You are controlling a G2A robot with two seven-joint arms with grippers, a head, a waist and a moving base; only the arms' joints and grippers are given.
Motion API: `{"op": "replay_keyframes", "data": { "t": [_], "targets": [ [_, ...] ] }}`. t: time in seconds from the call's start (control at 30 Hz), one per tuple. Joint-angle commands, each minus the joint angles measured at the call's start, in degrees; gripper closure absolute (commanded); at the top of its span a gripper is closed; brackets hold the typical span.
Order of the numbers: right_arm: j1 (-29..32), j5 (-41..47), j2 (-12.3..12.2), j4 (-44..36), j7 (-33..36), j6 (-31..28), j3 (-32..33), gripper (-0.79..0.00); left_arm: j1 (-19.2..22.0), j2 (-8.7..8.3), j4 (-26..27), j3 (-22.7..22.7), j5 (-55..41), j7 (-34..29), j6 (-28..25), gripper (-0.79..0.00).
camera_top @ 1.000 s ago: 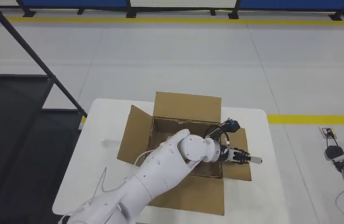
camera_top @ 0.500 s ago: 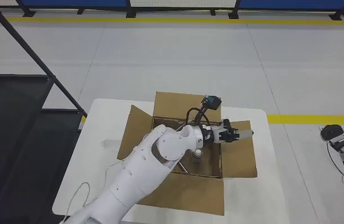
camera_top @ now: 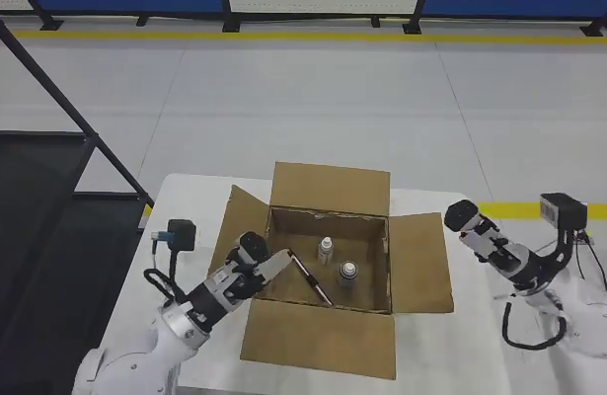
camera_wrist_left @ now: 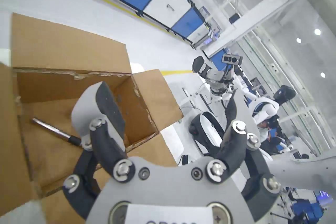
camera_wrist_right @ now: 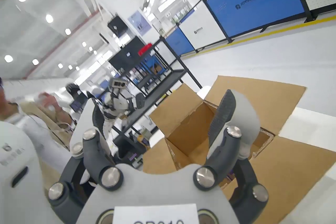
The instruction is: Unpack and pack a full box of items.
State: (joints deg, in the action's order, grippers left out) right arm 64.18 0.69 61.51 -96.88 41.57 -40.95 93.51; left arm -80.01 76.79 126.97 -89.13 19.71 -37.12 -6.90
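1. Closest in, the left gripper [camera_top: 271, 261] hangs at the near-left flap of the open brown cardboard box [camera_top: 330, 188], fingers spread wide and holding nothing. It has swung back from a full stretch across the box toward the right flap.
2. That uncovers the inside: a thin silver-and-black rod [camera_top: 311, 279] lying flat, a light-topped round can [camera_top: 348, 274] just beside it, and a small white bottle [camera_top: 326, 250] upright behind.
3. Farther out, the right gripper [camera_top: 461, 216] has come in next to the right flap, also wide and empty.
4. Best guess: with three items still boxed, the unpacking isn't done, and either arm has a clear drop in.
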Motion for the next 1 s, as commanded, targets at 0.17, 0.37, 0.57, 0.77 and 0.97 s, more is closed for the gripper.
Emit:
{"op": "replay_keyframes", "data": {
  "t": [0.17, 0.37, 0.57, 0.77, 0.97],
  "targets": [
    [0.23, -9.60, 0.57, -0.65, -6.41, 0.79, -2.93, -0.785, -7.96, -0.31, 0.34, -7.18, -4.73, 3.49, -0.55, -0.785],
    [0.23, -9.60, 0.57, -0.65, -6.41, 0.79, -2.93, -0.785, -7.96, -0.31, 0.34, -7.18, -4.73, 3.49, -0.55, -0.785],
    [-2.44, -10.29, 0.24, -3.52, 2.14, 1.11, -8.11, -0.785, -7.45, -0.32, -0.21, -7.14, -6.47, 4.85, 0.00, -0.785],
    [-12.43, -27.18, 0.80, -6.47, 12.34, 10.23, -20.14, -0.785, -7.24, -0.47, -2.01, -11.66, -18.56, 6.37, 1.37, -0.785],
    [-24.31, -38.55, 3.39, 1.07, 17.01, 19.59, -35.56, -0.785, -9.06, -0.82, -3.72, -16.53, -27.68, 5.14, 0.99, -0.785]
  ]
}}
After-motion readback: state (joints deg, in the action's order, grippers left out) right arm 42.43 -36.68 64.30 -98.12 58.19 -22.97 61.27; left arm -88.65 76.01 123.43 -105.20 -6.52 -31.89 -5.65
